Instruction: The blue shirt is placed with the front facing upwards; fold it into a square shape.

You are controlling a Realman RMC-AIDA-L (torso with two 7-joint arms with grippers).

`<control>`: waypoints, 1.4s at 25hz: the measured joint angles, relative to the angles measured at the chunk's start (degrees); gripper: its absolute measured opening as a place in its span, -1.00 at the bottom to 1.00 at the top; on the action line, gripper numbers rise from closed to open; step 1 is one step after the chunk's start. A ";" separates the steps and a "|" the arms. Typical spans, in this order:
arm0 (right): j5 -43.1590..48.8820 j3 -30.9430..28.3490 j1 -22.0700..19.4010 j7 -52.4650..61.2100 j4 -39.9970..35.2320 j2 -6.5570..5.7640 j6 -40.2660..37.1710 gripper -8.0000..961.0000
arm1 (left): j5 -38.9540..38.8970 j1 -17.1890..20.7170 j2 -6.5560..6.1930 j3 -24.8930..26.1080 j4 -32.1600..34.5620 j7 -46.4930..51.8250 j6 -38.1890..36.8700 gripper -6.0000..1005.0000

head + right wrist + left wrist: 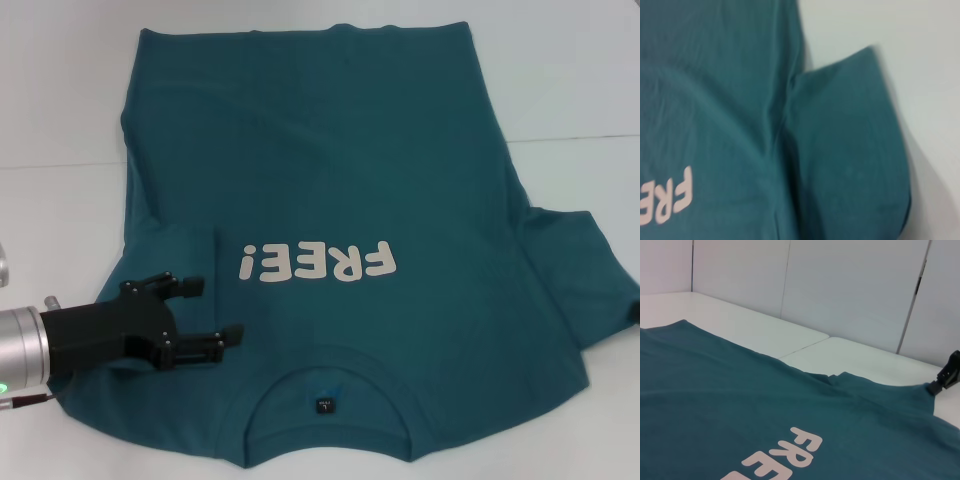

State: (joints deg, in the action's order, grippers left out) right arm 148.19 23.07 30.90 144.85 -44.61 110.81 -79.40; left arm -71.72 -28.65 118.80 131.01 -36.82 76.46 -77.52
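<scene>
My white table (60, 90) carries the blue shirt (340, 170) spread flat, print up, collar nearest me. It is soft matte knit with an off-white "FREE!" print (318, 262). I judge the sleeve fold is in hand: the left sleeve already lies tucked inward, the right sleeve (585, 270) still sticks out. The left end effector (205, 315) hovers spread above that shoulder. The right end effector (634, 313) sits at the sleeve's edge; it is closed on the cloth. Next comes folding that sleeve in.
</scene>
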 joint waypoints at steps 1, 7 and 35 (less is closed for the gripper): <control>0.06 0.04 -0.05 0.13 -0.49 -0.22 0.02 -0.90 | 0.00 -0.02 0.00 0.00 -0.02 0.00 0.00 0.87; 0.14 0.05 -0.27 0.68 -1.07 -1.59 0.21 -0.89 | 0.00 -0.28 0.02 -0.09 -0.07 0.00 0.00 0.86; -0.03 0.03 0.80 0.69 -8.51 -2.44 0.18 -0.90 | 0.00 -0.62 -0.22 -0.14 -0.36 0.38 -0.67 0.86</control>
State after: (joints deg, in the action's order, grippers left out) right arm 148.16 23.11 31.71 145.55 -53.12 108.37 -79.22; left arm -71.72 -29.27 118.58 130.86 -37.18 76.84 -78.19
